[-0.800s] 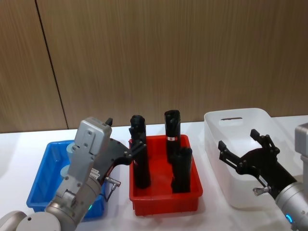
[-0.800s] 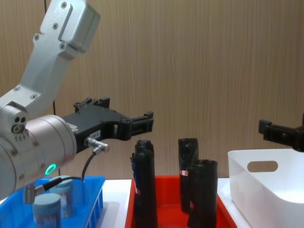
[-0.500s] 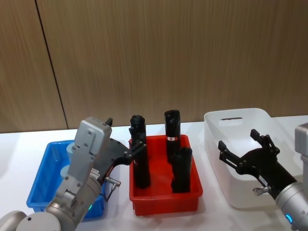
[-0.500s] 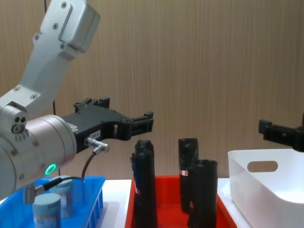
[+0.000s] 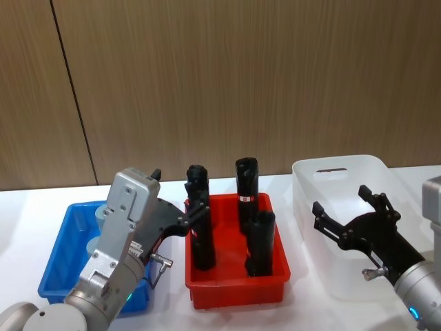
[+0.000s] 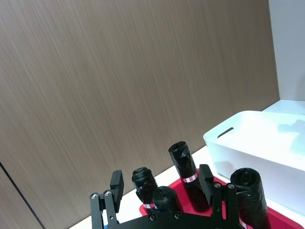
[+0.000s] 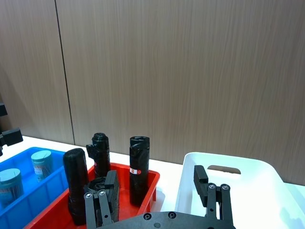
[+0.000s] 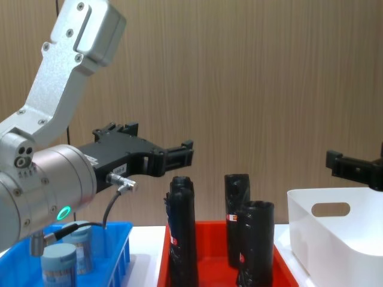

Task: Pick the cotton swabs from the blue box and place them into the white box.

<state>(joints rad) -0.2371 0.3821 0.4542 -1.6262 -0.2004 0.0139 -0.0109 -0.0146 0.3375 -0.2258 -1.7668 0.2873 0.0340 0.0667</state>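
End effectors unchanged from before: left end effector and right end effector wide, empty.

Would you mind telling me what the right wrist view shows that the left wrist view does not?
Right wrist view, not the left: the blue box with two cotton swabs standing in it, and the right gripper, open. Left wrist view, not the right: the left gripper seen close, open. Both: the black cylinders standing in the red tray, the white box and the wooden wall.
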